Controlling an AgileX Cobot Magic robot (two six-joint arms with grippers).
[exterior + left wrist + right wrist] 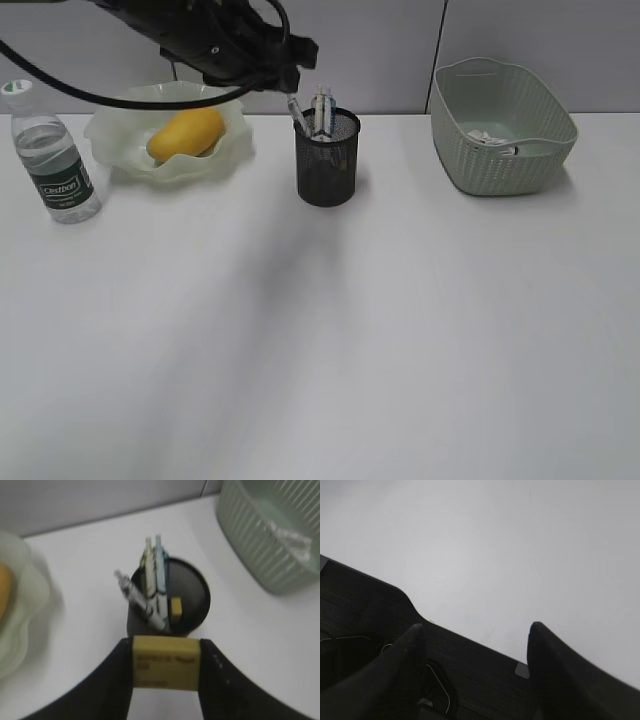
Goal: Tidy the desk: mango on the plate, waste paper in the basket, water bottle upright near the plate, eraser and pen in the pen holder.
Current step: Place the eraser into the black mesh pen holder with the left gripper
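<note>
The left fingers point(165, 680) are clamping a yellow printed eraser point(166, 662), hovering at six o'clock of the black mesh pen holder point(192, 602), which is carrying pens point(154, 577). The right fingers point(475, 645) are standing apart, empty, over the white table point(520, 545).
</note>
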